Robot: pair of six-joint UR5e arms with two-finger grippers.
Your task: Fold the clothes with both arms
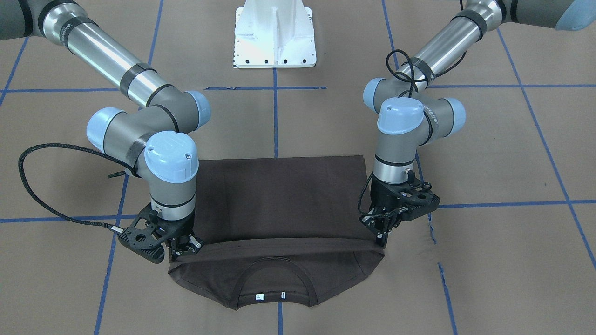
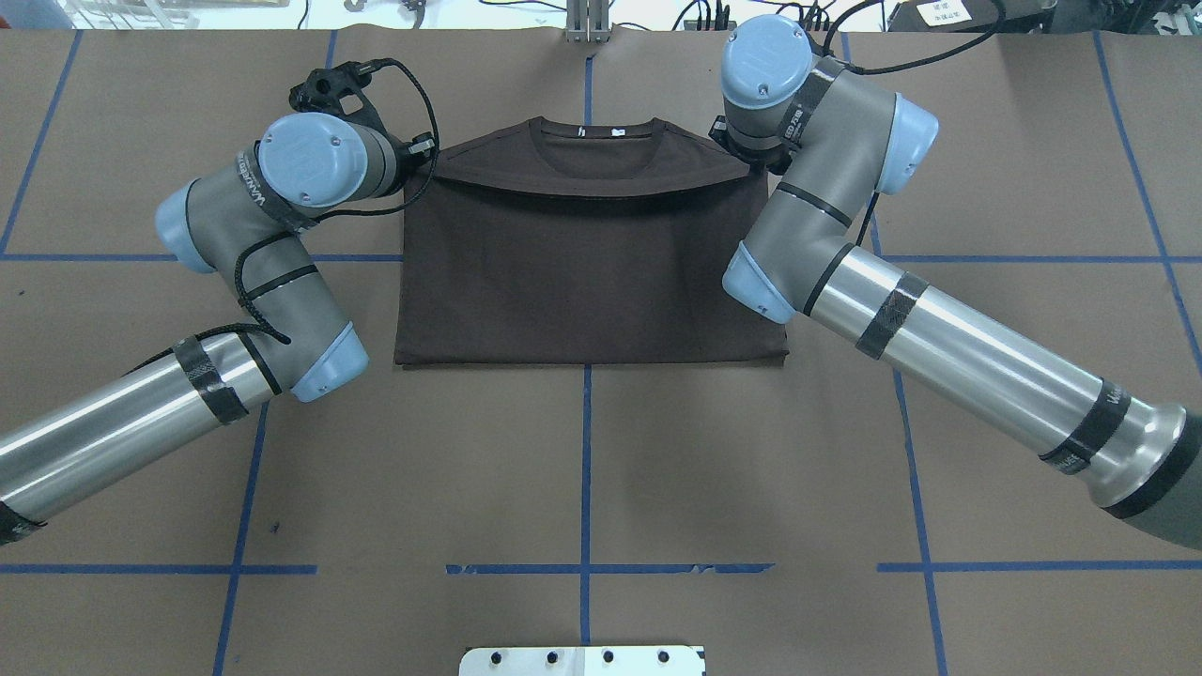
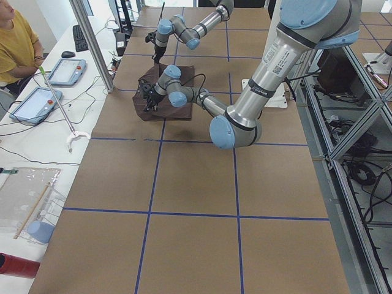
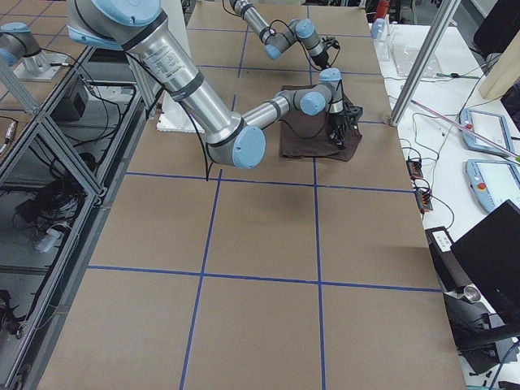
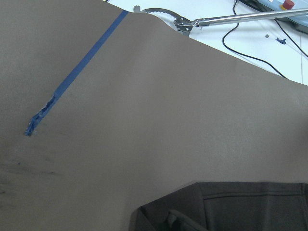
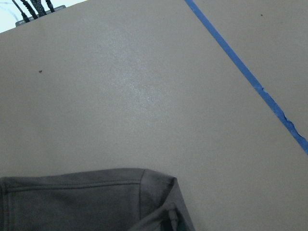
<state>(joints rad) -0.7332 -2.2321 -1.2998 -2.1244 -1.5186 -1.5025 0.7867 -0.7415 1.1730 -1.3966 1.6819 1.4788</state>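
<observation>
t-shirt hem stretches between left claw and right claw, both clamped tight onto it.

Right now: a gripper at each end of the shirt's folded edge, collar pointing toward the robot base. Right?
No: the collar points away from the base, as the overhead view shows. The left gripper and right gripper do sit at the ends of the T-shirt's folded edge.

Dark brown short-sleeved cotton T-shirt: one. Small white neck labels: two. Silver-grey tubular jointed arms, light blue caps: two, left arm, right arm. Black two-finger grippers: two, left gripper, right gripper. White metal pedestal base: one. Person in yellow shirt: one.
</observation>
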